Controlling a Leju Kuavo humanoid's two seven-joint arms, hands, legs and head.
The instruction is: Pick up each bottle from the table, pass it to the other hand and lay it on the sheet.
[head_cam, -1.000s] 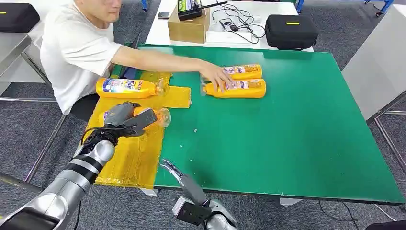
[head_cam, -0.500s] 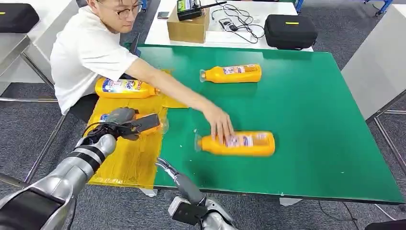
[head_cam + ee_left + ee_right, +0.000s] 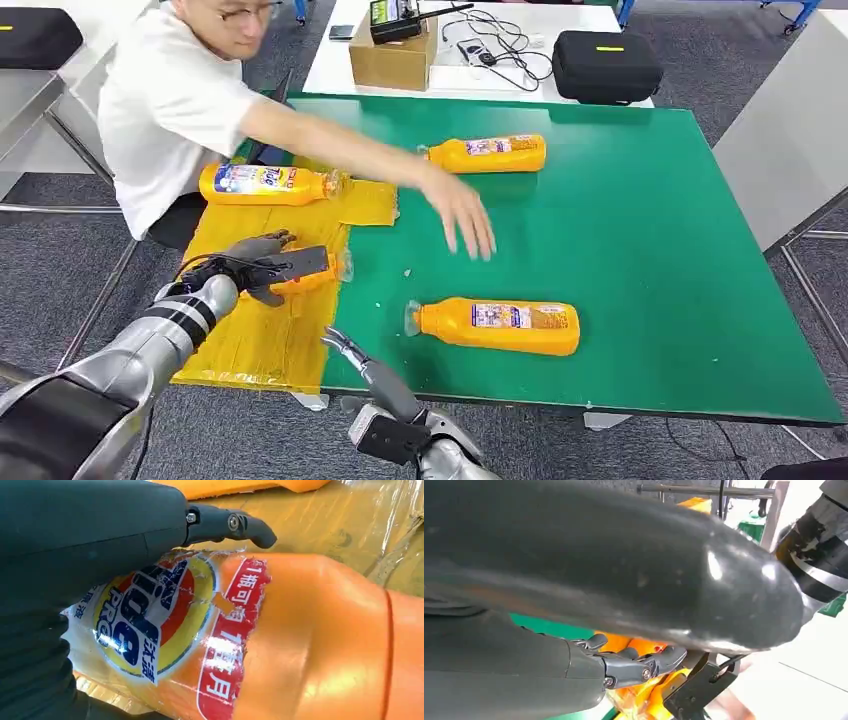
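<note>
Resting on the sheet [image 3: 262, 340], a bottle [image 3: 318, 272] lies under the left hand [image 3: 262, 266], whose fingers look half-spread; the grip is unclear, and the hand should lift off straight without rolling it.

Left hand [image 3: 262, 264] open, right hand [image 3: 352, 352] fingers loosely apart

Bright, even overhead light; the person's hand [image 3: 462, 210] motion-blurred (wrist views glary, soft).

The left hand [image 3: 262, 262] covers most of the bottle [image 3: 318, 270] on the yellow sheet [image 3: 280, 330]. The person's moving hand [image 3: 462, 212] is blurry. The right hand [image 3: 375, 380] is half below the table's near edge.
</note>
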